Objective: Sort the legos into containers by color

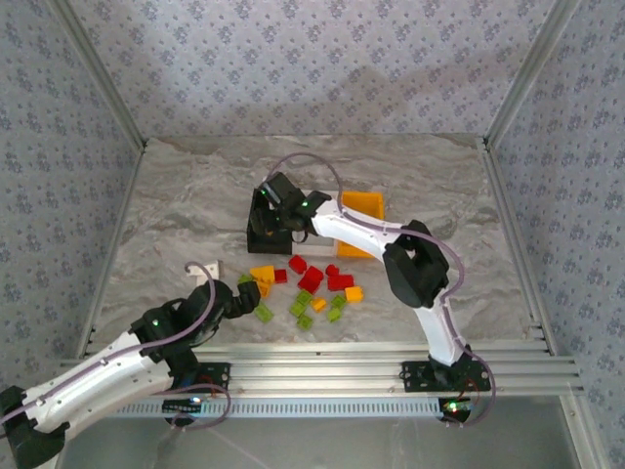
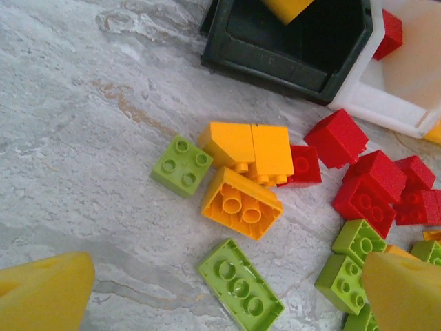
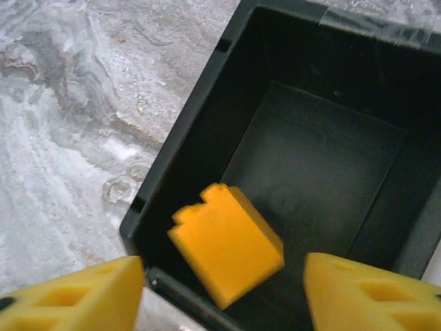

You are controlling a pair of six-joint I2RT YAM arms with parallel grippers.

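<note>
One orange brick [image 3: 227, 245] falls loose into the black bin. It touches neither finger of the right gripper [image 3: 224, 293], whose jaws stand apart above it, likely a drop that makes black the orange bin. Beside it sits the white bin [image 2: 406, 103], holding a red brick [image 2: 389, 33]. Remaining legos [image 2: 241, 200] lie scattered on the table [image 2: 83, 103], where the left gripper [image 2: 224, 293] hangs spread wide, probably choosing its pick.

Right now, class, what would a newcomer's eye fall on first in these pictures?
An orange brick falling into the black bin, below the open right gripper. Then the heap of red, orange and green bricks on the table, just ahead of the open left gripper. An orange bin stands right of the black one.
</note>
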